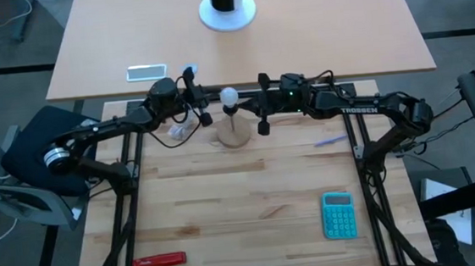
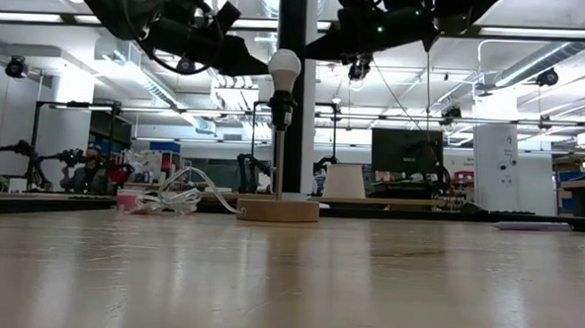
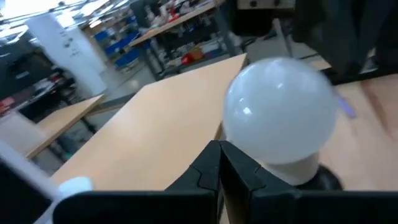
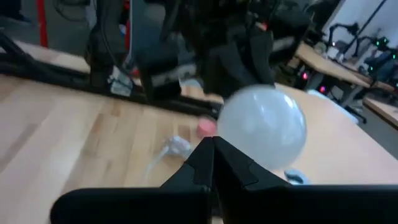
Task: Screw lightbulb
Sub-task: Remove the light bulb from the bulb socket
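Observation:
The white lightbulb [image 1: 228, 94] sits upright in a dark socket [image 2: 280, 110] on top of a thin post. The post stands on a round wooden disc [image 1: 234, 137] at the table's far middle. My left gripper [image 1: 205, 115] is shut, just left of the bulb and at its height. In the left wrist view its tips [image 3: 221, 163] are right before the bulb [image 3: 280, 112]. My right gripper [image 1: 257, 114] is shut, just right of the bulb. In the right wrist view its tips [image 4: 214, 155] are right before the bulb [image 4: 262, 127]. My left gripper's shut fingertips [image 3: 239, 163] stand level at the lower left side of the bulb [image 3: 273, 167]; I cannot tell whether they touch it. My right gripper's shut fingertips [image 4: 221, 152] stand level at the bulb's right side [image 4: 249, 146]; I cannot tell whether they touch it.
A clear crumpled wrapper [image 1: 178, 131] lies left of the disc. A purple pen [image 1: 330, 141] and a teal calculator [image 1: 339, 214] lie on the right, and a red tool [image 1: 158, 261] lies near the front left. A second table lies beyond, with a phone [image 1: 146, 71] and a white-based black post [image 1: 228, 10].

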Motion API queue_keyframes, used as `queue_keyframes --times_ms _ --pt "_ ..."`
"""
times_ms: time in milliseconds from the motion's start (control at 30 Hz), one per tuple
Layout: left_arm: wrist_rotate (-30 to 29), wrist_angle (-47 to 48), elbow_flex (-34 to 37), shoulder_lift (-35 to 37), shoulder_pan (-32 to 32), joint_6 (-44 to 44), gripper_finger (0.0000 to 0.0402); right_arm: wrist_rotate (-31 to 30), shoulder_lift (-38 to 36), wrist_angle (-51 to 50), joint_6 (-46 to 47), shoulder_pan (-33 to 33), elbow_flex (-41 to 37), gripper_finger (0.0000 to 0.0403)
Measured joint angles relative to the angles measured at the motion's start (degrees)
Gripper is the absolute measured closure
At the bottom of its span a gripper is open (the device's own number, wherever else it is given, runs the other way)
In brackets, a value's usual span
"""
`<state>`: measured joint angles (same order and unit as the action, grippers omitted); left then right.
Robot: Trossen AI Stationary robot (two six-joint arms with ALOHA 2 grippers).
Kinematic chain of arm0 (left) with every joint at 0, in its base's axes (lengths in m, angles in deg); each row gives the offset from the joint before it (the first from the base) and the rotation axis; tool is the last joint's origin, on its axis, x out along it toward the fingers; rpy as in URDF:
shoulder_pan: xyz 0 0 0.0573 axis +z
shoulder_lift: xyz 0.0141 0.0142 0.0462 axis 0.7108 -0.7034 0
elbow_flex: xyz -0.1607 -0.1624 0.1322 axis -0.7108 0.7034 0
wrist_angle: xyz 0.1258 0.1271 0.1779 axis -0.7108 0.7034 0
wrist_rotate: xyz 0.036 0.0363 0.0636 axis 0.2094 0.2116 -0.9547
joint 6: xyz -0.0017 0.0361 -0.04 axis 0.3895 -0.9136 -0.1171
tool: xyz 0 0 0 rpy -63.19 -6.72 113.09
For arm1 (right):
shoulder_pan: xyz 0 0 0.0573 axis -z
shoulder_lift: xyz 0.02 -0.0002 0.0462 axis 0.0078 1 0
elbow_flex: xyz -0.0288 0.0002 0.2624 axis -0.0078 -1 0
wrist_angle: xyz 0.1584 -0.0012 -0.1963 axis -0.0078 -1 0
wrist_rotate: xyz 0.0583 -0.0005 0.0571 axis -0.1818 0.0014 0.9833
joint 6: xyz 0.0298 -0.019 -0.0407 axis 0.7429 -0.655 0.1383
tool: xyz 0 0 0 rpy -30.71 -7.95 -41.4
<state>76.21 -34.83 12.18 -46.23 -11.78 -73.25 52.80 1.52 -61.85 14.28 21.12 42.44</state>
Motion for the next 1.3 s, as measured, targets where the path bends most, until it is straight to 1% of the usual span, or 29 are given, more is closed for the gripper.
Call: queue_keyframes --times_ms 133,200,400,567,733,833,900,1000,1067,1200,1300 --pt "6.30 -0.82 0.00 -0.15 0.02 0.65 0.0401 -0.72 0.05 1.27 1.60 0.06 0.00 0.0403" --pt "8.40 -0.89 0.00 -0.14 0.17 1.32 0.0401 -2.75 0.07 1.34 2.27 0.04 -0.04 0.0403" --pt "9.02 -0.29 0.04 0.23 0.17 2.71 0.0401 -5.44 0.07 1.25 2.64 0.00 -0.04 0.0403" --pt "10.14 2.17 0.02 0.52 0.15 3.17 0.0401 -11.30 0.04 0.20 2.64 0.09 -0.04 0.0403" --pt "11.39 7.61 0.00 1.72 -0.15 3.46 0.0401 -12.09 0.04 -0.52 2.23 0.15 -0.02 0.0403" --pt "10.53 10.94 0.07 3.33 -0.19 2.64 0.0401 -12.72 -0.02 -2.44 1.87 0.15 -0.09 0.0403" --pt "8.06 11.67 0.04 4.61 -0.09 2.58 0.0401 -12.72 -1.18 -3.63 1.29 0.15 -0.09 0.0403" --pt "2.70 11.67 0.04 5.33 -0.09 2.58 0.0401 -12.59 -2.87 -5.58 0.54 0.06 -0.07 0.0403" --pt "0.66 9.48 0.04 5.45 -0.08 2.58 0.0401 -10.92 -3.77 -7.00 0.36 0.02 -0.07 0.0403" --pt "0.39 3.70 0.04 3.67 0.00 2.60 0.0401 -4.45 -4.33 -5.96 0.51 -0.04 -0.07 0.0403" --pt "0.45 0.65 0.04 1.75 -0.15 2.81 0.0401 -3.40 -3.14 -4.51 0.70 -0.30 -0.07 0.0403"
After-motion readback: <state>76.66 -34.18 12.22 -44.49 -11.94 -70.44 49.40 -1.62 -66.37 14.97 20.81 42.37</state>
